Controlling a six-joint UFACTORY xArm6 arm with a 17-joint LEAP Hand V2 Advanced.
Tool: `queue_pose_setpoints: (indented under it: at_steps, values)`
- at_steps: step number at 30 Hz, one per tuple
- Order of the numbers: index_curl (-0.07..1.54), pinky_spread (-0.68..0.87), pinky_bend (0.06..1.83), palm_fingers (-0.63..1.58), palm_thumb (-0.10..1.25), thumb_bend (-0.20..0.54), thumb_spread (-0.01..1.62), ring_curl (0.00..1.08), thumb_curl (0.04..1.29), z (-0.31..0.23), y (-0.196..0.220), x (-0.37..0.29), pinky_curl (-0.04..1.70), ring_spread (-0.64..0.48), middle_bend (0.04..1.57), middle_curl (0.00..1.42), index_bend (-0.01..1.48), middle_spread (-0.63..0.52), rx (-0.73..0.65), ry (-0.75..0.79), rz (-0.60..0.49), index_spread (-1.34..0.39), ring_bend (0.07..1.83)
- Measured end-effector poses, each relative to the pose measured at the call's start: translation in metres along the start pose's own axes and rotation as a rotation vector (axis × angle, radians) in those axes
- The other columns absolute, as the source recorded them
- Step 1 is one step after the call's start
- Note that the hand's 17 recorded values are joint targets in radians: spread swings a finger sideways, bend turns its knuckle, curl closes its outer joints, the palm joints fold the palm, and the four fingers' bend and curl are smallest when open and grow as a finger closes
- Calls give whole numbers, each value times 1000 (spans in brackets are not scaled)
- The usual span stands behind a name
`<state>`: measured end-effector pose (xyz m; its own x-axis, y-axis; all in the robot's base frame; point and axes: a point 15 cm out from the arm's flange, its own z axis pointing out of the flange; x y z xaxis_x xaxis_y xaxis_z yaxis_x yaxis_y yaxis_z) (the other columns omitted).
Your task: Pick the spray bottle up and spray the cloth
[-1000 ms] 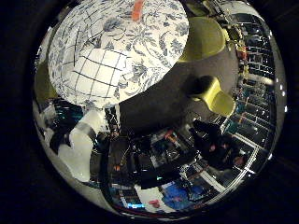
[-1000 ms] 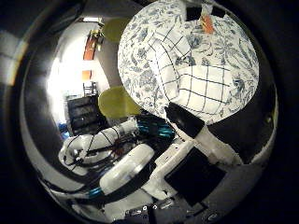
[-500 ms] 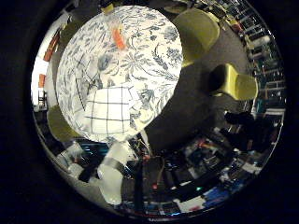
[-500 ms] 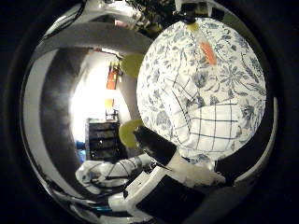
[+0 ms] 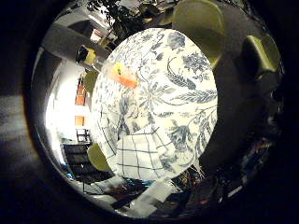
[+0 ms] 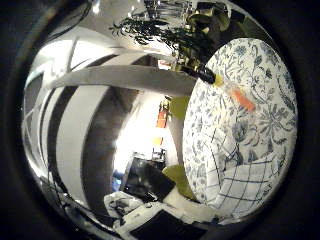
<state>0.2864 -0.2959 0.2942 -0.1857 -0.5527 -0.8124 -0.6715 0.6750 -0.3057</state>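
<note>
A round table with a blue-and-white floral tablecloth [image 5: 182,93] fills the little finger side palm view. A white cloth with a dark check [image 5: 145,154] lies on it near the edge closest to my hand. The spray bottle [image 5: 123,77], orange with a yellowish end, is on the tablecloth well away from the cloth. The thumb side palm view shows the same bottle [image 6: 240,97], checked cloth [image 6: 250,185] and table. White parts of my hand [image 5: 154,196] show past the table's edge by the cloth, away from the bottle.
Two yellow-green chairs [image 5: 201,23] [image 5: 263,51] stand on the dark floor beyond the table. A leafy plant [image 6: 170,30] hangs over the table's far edge, with the bottle's black spray head beside it. Shelves stand in the bright room behind.
The whole picture has turned and shifted in both views, so my hand has swung round over the table's edge. The bottle and the checked cloth lie where they were on the tablecloth.
</note>
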Motion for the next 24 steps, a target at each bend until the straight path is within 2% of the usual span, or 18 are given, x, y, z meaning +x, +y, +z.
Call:
queue_pose_setpoints:
  at_steps: [5,14,24]
  values:
    - [245,383,532,93,499,-27,989,267,305,4,-4,30,312,213,313,369,143,133,24,32,33,-162,460]
    - [249,377,535,85,521,-27,970,269,303,21,-19,57,298,215,319,363,148,133,43,107,7,-152,461]
    - [250,374,530,101,544,-28,956,276,307,70,-35,42,288,210,326,366,145,134,7,117,-43,-147,483]
